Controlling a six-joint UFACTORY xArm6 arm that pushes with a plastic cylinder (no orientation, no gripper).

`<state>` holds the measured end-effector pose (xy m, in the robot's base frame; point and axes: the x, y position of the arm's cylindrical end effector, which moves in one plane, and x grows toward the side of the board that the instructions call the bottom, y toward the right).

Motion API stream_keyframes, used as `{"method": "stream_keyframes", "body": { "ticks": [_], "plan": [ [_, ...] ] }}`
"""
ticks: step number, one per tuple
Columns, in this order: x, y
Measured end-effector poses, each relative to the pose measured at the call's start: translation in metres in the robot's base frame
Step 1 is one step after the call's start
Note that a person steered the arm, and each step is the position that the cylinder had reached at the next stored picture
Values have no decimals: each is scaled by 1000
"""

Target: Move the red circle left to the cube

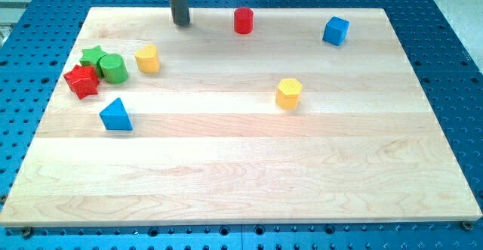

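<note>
Tool (181, 23) near top edge, left of red circle (243, 20).

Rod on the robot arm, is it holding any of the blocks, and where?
No. My tip holds nothing; it stands apart from every block, at the view's top, to the view's left of the red circle.

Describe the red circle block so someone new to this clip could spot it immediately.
Start at the wooden board and follow its top edge toward the middle. The red circle stands there alone, right of my tip and left of the blue cube. The only other red block, a star, sits in the left-hand cluster.
</note>
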<state>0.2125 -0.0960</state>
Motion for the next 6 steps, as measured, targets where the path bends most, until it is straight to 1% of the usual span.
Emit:
{"method": "stream_keyframes", "body": {
  "ticks": [1, 2, 3, 4, 5, 6],
  "plan": [
    [-2, 86],
    [4, 115],
    [16, 156],
    [11, 146],
    [30, 85],
    [56, 104]
  ]
}}
